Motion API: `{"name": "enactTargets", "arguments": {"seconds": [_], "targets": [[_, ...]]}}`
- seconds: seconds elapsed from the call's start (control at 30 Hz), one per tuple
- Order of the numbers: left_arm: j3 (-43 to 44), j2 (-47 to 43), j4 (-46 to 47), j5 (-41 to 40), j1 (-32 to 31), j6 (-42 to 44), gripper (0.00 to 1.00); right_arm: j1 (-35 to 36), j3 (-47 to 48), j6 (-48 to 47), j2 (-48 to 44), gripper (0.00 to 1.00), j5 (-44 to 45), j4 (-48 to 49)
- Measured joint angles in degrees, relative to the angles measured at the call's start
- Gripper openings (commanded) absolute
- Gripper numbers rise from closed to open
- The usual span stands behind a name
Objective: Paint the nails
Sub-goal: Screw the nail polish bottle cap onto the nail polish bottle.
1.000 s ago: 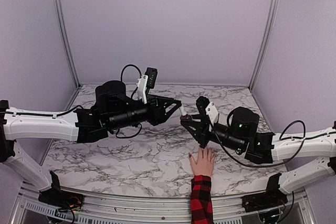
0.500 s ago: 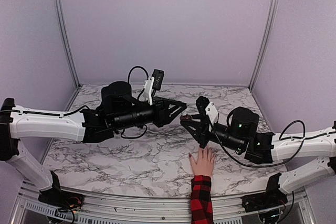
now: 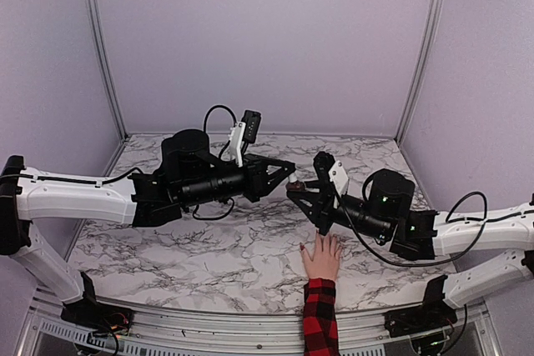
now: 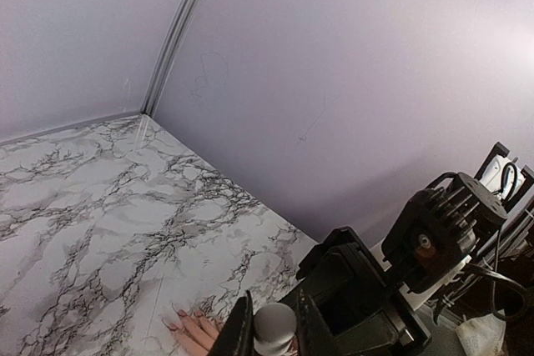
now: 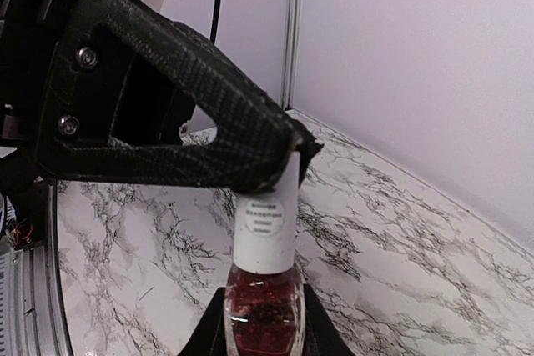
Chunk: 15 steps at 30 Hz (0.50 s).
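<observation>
Your left jaws are pinched shut on the white cap [image 5: 265, 231] of the polish bottle [image 5: 264, 310], while your right jaws clamp its red glass body. The nails [image 3: 302, 248] tip the hand [image 3: 321, 258] lying flat on the table [image 3: 167, 248] by its near edge, right of the middle, close to the bottle

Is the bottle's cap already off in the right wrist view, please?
No, the white cap sits on the polish bottle, pinched by the left hand.

Bottle [image 5: 262, 310] btwn L end effector [image 3: 290, 175] & R end effector [image 3: 294, 194], over table [image 3: 200, 248], behind hand [image 3: 321, 258].
</observation>
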Motion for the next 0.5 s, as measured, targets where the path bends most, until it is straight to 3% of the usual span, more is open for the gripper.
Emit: {"name": "enactTargets", "arguments": {"seconds": [0.23, 0.5], "targets": [[-0.02, 0.0, 0.74, 0.59, 0.02, 0.5, 0.0, 0.0, 0.0, -0.26, -0.55, 0.0, -1.07, 0.09], [-1.2, -0.02, 3.67, 3.85, 0.35, 4.33, 0.0, 0.0, 0.0, -0.46, -1.18, 0.0, -2.84, -0.26]]}}
